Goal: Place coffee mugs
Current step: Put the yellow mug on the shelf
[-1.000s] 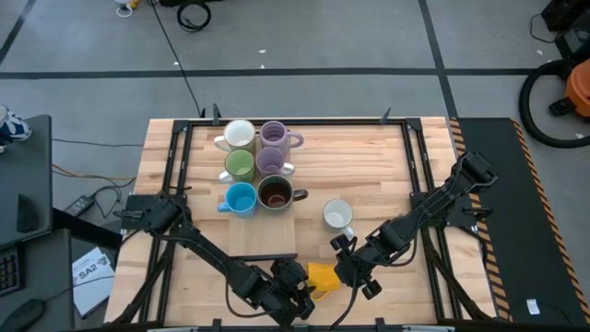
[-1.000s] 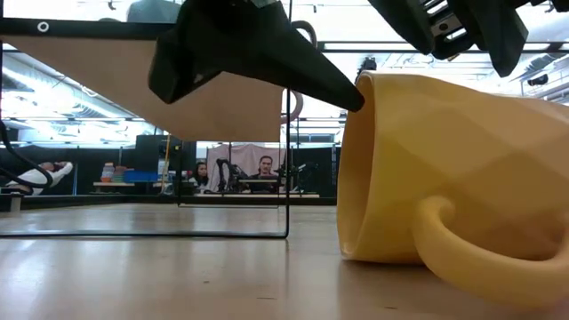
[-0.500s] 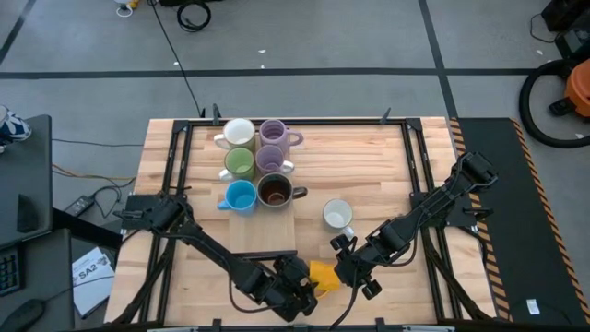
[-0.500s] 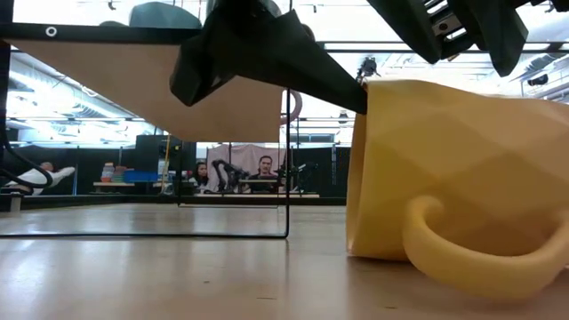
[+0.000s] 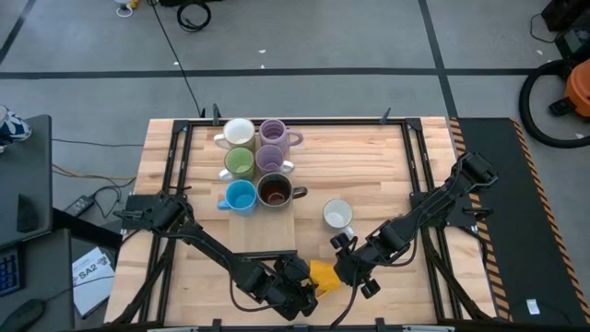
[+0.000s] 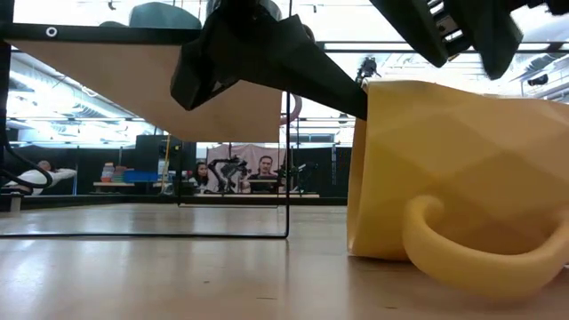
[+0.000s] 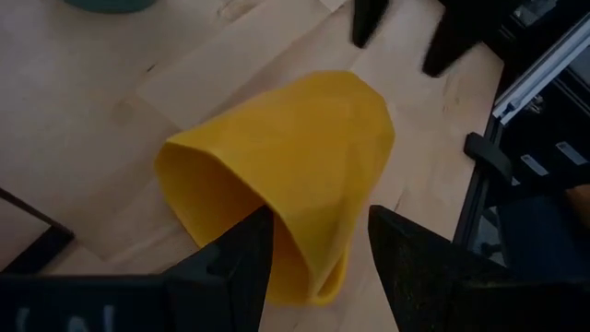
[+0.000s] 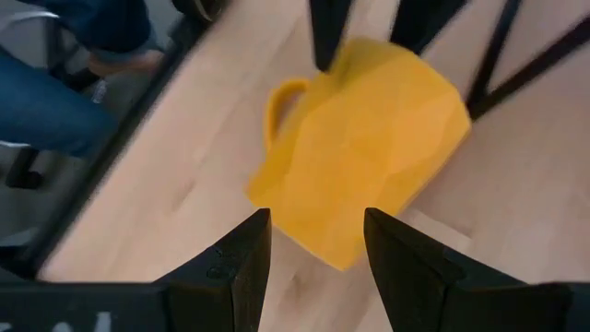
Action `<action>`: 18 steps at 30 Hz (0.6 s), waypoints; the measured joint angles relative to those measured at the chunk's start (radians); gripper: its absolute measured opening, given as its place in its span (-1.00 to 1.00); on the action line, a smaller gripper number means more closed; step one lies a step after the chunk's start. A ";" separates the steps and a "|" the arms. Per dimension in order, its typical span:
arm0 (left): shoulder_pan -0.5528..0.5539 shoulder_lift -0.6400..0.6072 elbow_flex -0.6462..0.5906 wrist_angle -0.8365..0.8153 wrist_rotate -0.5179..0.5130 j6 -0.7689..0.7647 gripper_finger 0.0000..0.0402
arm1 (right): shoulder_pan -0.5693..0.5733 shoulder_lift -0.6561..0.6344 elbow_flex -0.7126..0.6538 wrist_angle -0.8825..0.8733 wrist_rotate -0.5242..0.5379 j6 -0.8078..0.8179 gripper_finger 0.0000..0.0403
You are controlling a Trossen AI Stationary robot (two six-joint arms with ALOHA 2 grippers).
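Note:
A yellow-orange mug [image 5: 324, 275] lies on its side near the table's front edge, its handle [image 6: 480, 258] on the wood. My left gripper [image 5: 308, 286] is open at the mug's mouth [image 7: 230, 184], reaching in from the table's left. My right gripper [image 5: 356, 275] hangs open just right of and above the mug [image 8: 369, 138] and touches nothing. Six more mugs, white [image 5: 240, 134], two purple [image 5: 274, 136], green [image 5: 240, 164], blue [image 5: 240, 197] and dark brown [image 5: 275, 192], stand upright in a cluster at the far left. Another white mug [image 5: 337, 215] stands alone. My left gripper is open astride the mug's wall at the rim [image 7: 309, 277]. One finger [image 7: 247, 249] is in the mouth and the other [image 7: 406, 263] is outside. A fingertip meets the rim's upper edge [image 6: 363, 91]. The fingers slant down from the table's left, and the mug lies on the table.
A raised wooden shelf [image 5: 263, 231] on a thin black frame [image 6: 287, 178] stands just behind and left of the yellow mug. Metal rails [image 5: 419, 184] run along the table's sides. People sit in the room beyond the table [image 6: 263, 169].
My left gripper has gone a little toward the table's right edge, against the yellow mug's rim. The mug has turned on the table, so that its mouth no longer faces the low camera, and it has slid slightly right. Both have kept still over the last half second.

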 joint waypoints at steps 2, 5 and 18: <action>0.000 0.000 0.000 0.000 0.000 0.000 -0.08 | 0.000 0.009 -0.010 -0.002 0.021 0.000 -0.10; 0.000 0.000 0.000 0.000 0.000 0.001 -0.08 | 0.001 0.014 -0.033 0.004 0.024 -0.002 -0.10; 0.000 0.000 0.000 0.000 0.001 0.002 -0.08 | 0.007 0.013 -0.154 0.190 0.055 -0.003 -0.10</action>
